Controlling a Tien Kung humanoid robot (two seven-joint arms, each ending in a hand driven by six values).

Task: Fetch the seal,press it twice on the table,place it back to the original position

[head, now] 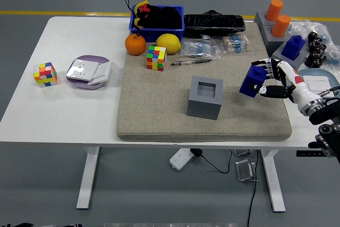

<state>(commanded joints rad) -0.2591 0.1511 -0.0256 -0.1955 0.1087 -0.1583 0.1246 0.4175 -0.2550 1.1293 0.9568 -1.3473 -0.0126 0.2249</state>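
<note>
The white surface (69, 110) carries a broad beige mat (159, 110), and left of the right hand (273, 81) on that mat stands the grey holder (204, 98), its square socket open at the top. The hand, at the mat's right edge, grips the blue seal (252, 80) with fingers (268, 65) curled over its top and the thumb beneath, the seal tilted and seemingly just above the mat, well apart from the holder. Farther left of the hand, beyond the holder, lie a pen (190, 62) and a small colour cube (156, 58).
</note>
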